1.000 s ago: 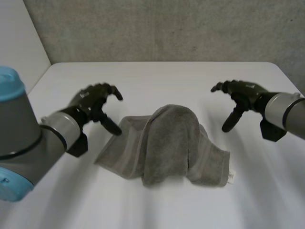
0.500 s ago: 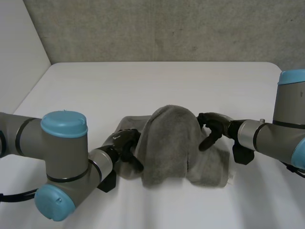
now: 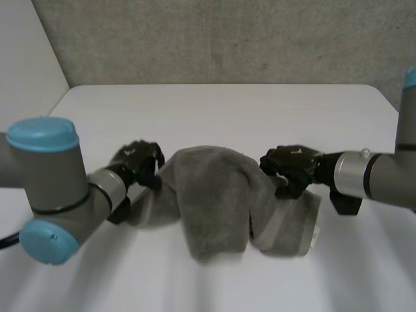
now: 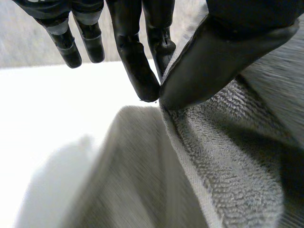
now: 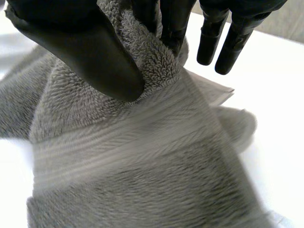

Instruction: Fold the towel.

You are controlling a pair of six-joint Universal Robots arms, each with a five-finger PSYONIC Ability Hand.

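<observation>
Head view: towel (image 3: pixel 218 195) bunched mid-frame on tabletop (image 3: pixel 214 110); left hand (image 3: pixel 138 161) clamps its frame-left edge, right hand (image 3: pixel 289 166) its frame-right edge. Left wrist view: pinch takes only hem, may slip. Right wrist view: grip holds bunched pile, risking crooked fold.

We see the towel (image 3: pixel 214 201) bunched in the middle of the table (image 3: pixel 214 107), with a thick fold lying over its front. The left hand (image 3: pixel 138 162) is curled round its left edge, and the right hand (image 3: pixel 289 168) is curled round its right edge in the same way.
</observation>
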